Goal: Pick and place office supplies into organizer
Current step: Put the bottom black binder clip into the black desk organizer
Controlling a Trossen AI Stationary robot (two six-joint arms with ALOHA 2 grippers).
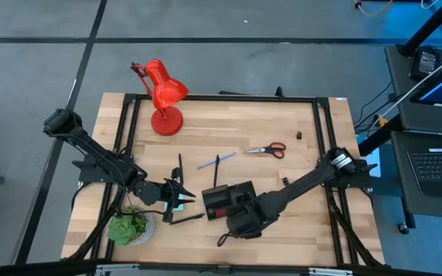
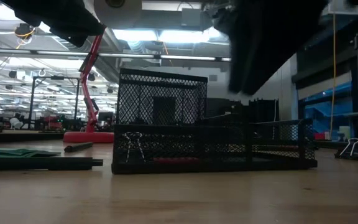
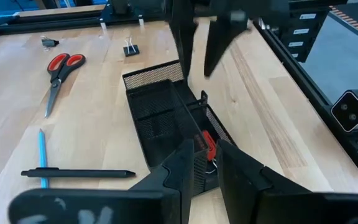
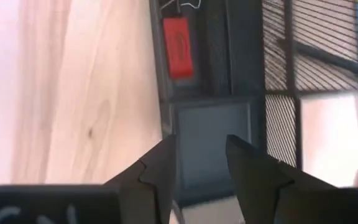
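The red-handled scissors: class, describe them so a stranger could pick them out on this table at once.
Start at the red desk lamp at the table's far edge, then look toward the right arm's side of the wooden table. The red-handled scissors lie flat there, apart from the pens. Nothing else loose has two red loops and silver blades.

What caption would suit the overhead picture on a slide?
Two arms meet over the black organizer mid-table; scissors, pens and a red lamp lie beyond, a plant at the near corner.
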